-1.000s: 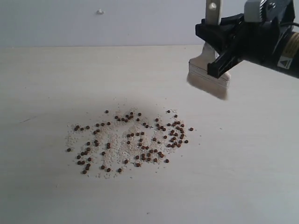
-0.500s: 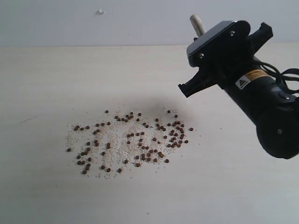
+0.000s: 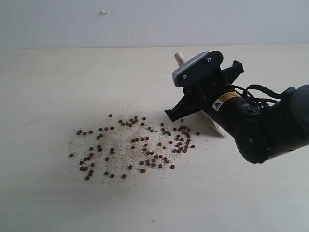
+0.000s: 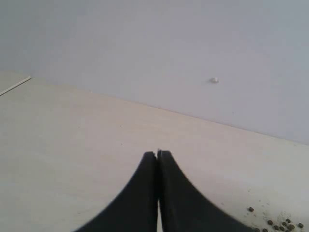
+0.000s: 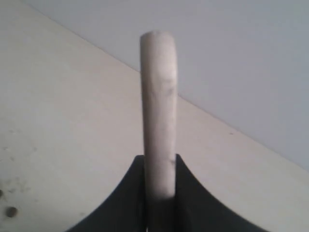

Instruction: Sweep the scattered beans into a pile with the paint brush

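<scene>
Dozens of small dark reddish-brown beans (image 3: 147,153) lie scattered on the pale table, mixed with whitish crumbs. My right gripper (image 3: 186,104) is shut on the paint brush (image 3: 180,58), low at the right edge of the scatter. The wooden handle end sticks up behind the wrist, and a pale lower part of the brush shows beside the arm near the table. In the right wrist view the handle (image 5: 158,96) rises from between the shut fingers of my right gripper (image 5: 159,162). My left gripper (image 4: 157,153) is shut and holds nothing, with a few beans (image 4: 285,224) off to one side.
The light wooden table (image 3: 58,77) runs back to a plain pale wall (image 3: 145,19) with a small white speck on it. The bulky black right arm (image 3: 270,125) hangs over the table's right side.
The right arm came down and leftward from above the back of the table, tilting the brush over. The brush now sits low at the right edge of the beans. The beans have not moved.
</scene>
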Controlling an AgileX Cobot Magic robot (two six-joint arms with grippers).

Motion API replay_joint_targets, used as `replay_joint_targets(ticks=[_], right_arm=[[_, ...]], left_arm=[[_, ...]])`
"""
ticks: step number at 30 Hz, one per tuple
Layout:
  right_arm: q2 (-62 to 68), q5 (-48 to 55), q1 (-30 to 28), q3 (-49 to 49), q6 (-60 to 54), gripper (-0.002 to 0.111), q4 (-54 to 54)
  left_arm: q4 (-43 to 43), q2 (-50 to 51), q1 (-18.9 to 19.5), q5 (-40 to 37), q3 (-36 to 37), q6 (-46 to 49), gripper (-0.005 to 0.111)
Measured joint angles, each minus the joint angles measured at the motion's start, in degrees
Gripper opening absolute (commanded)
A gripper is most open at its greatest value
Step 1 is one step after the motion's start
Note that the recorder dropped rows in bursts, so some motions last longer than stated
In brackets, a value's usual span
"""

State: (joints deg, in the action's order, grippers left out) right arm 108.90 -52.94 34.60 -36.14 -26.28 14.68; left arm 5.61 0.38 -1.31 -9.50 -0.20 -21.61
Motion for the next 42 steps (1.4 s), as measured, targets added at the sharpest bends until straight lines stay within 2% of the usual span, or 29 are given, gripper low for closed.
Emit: replay_joint_targets(ticks=[18, 24, 26, 30, 33, 37, 39, 42], right_arm=[[-0.2, 1.5, 0.0, -2.4, 32.2, 0.000, -15.7], [-0.8, 2.6, 0.0, -4.6, 37.1, 0.000, -17.3], [-3.8, 3.4, 0.0, -4.6, 34.4, 0.000, -16.5], [-12.2, 6.6, 0.0, -4.7, 21.8, 0.000, -10.2], [-14.7, 8.5, 0.0, -4.8, 5.5, 0.000, 0.7], [-6.5, 3.7, 0.0, -4.8, 0.7, 0.000, -0.8], [1.0, -2.7, 0.0, -5.0, 0.5, 0.000, -3.3], [5.9, -3.8, 0.0, -7.7, 2.7, 0.000, -5.3]], left_arm=[[0.0, 0.0, 0.0, 0.0, 0.0, 0.0, 0.000], [0.0, 0.0, 0.0, 0.0, 0.0, 0.0, 0.000], [0.0, 0.0, 0.0, 0.0, 0.0, 0.0, 0.000], [0.0, 0.0, 0.0, 0.0, 0.0, 0.0, 0.000], [0.0, 0.0, 0.0, 0.0, 0.0, 0.0, 0.000], [0.0, 0.0, 0.0, 0.0, 0.0, 0.0, 0.000], [0.0, 0.0, 0.0, 0.0, 0.0, 0.0, 0.000], [0.0, 0.0, 0.0, 0.0, 0.0, 0.0, 0.000]])
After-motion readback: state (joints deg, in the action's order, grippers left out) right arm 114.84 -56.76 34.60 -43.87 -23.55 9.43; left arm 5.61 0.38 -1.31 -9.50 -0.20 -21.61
